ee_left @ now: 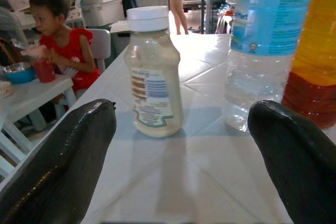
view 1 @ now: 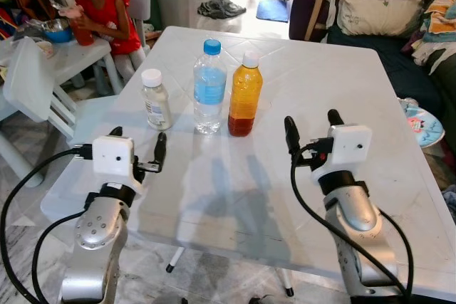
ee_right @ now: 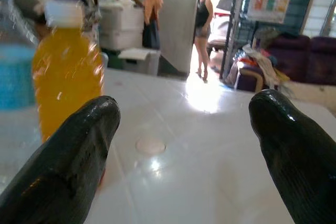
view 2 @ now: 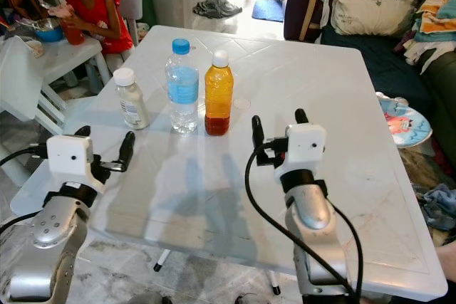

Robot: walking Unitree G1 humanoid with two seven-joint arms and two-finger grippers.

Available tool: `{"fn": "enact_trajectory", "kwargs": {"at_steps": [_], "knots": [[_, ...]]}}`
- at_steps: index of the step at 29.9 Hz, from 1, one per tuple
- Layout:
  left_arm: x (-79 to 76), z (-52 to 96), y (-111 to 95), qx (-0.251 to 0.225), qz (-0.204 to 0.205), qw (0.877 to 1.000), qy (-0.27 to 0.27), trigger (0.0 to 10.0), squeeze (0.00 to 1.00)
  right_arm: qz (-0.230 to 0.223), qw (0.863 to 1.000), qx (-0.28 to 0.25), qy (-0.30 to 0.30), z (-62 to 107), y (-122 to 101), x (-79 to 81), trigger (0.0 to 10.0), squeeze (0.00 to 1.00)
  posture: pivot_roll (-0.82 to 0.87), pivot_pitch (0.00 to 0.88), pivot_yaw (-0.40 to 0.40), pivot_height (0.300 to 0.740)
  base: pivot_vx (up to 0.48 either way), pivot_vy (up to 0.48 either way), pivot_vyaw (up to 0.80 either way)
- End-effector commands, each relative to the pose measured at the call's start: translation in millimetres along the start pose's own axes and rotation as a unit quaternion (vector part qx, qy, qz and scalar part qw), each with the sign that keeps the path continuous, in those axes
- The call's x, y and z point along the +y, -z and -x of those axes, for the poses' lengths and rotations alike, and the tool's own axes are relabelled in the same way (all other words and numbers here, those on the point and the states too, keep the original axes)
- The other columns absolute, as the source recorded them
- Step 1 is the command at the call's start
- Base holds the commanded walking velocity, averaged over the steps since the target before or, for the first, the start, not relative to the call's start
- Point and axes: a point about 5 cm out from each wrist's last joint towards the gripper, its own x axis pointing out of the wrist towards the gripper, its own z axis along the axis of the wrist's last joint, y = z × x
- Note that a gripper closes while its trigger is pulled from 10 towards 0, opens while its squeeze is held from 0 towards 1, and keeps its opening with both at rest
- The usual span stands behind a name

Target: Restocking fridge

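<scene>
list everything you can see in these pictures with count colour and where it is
table: one, white, before the robot
water bottle: one, clear with blue cap, middle of the row on the table
juice bottle: one, orange with white cap, right of the water bottle
small bottle: one, pale with white cap, left end of the row
person: one, red top, seated at a side table far left
sofa: one, dark, far right
left gripper: one, black fingers open, over the table's left edge
right gripper: one, black fingers open, above the table

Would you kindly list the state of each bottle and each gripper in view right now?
White sauce bottle: upright, capped, on the table.
Water bottle: upright, blue cap on.
Orange drink bottle: upright, white cap on, darker layer at the bottom.
Left gripper: open, holding nothing.
Right gripper: open, holding nothing.
</scene>
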Motion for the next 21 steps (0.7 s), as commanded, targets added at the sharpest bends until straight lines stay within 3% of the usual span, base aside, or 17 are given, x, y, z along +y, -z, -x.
{"fn": "enact_trajectory", "kwargs": {"at_steps": [1,7,10,17,21], "knots": [[-0.6,-1.8,-3,-0.006,-0.001,1.0,0.0,10.0,0.0,-0.002,1.0,-0.01,-0.016,-10.3,-8,-3.4,10.0,0.0,0.05,0.071,-0.016,0.74,0.0,0.0,0.0],[-0.1,-2.5,-5,-0.008,-0.002,1.0,-0.003,10.0,0.0,0.008,0.999,-0.028,-0.022,-31.2,-18,-14.6,10.0,0.0,0.06,0.081,-0.01,0.74,0.0,0.0,0.0],[1.7,-1.9,-6,-0.008,-0.007,1.0,-0.005,10.0,0.0,0.016,0.998,-0.048,-0.033,-49.3,-28,-18.9,10.0,0.0,0.07,0.084,-0.005,0.74,0.0,0.0,0.0],[6.4,-0.4,-9,-0.009,-0.017,1.0,-0.012,10.0,0.0,0.018,0.993,-0.07,-0.088,-69.4,-41,-9.3,10.0,0.0,0.09,0.087,-0.003,0.74,0.0,0.0,0.0],[6.9,0.1,-10,-0.01,-0.018,1.0,-0.013,10.0,0.0,0.016,0.992,-0.076,-0.095,-71.4,-43,-7.0,10.0,0.0,0.1,0.088,-0.004,0.74,0.0,0.0,0.0]]}}
